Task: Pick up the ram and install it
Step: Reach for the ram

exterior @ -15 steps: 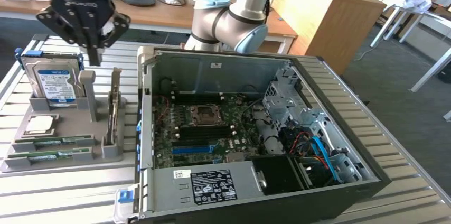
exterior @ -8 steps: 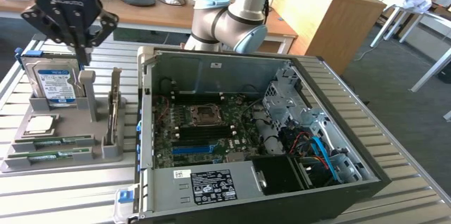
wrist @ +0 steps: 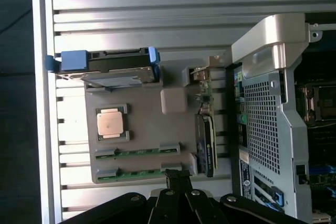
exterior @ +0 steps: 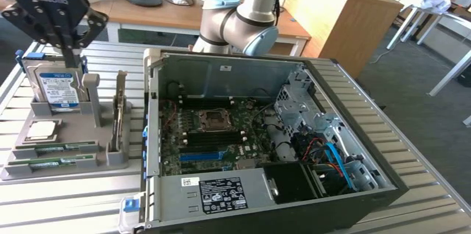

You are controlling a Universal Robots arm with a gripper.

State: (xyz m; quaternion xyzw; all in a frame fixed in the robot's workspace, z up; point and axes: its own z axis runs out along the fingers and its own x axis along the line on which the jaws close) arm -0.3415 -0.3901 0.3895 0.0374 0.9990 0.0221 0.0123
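**Exterior view.** The arm (exterior: 246,19) rises behind the case (exterior: 220,74) at twelve o'clock, its elbow joint bent above the rear wall. The gripper (exterior: 71,62) hangs at ten o'clock and points straight down. Its black fingers (exterior: 68,46) are pressed together with nothing between them. Their tips cross the top edge of the drive (exterior: 59,88) in the picture, and I cannot tell whether they touch it. The drive stands upright at the back of the grey tray (exterior: 66,170), which sits on the slatted table (exterior: 74,203) at eight o'clock. The ram (exterior: 63,147) lies flat in a slot near the tray's front, with a second stick (exterior: 53,161) just beside it. Both are well apart from the gripper. A CPU (exterior: 42,130) lies between the drive and the ram. A card (exterior: 118,112) stands on edge on the tray's side towards the case. The case lies open, with the motherboard (exterior: 213,134) showing inside.

**Wrist view.** The gripper (wrist: 177,176) looks down on the tray (wrist: 142,114), fingers closed to a single point and empty. That point lies over the tray's edge, just beside one end of the second stick (wrist: 139,173). The ram (wrist: 139,152) lies parallel to that stick, between it and the CPU (wrist: 111,123). The drive (wrist: 110,66) is beyond the CPU. The card (wrist: 206,140) stands on the tray's edge towards the case (wrist: 262,108).
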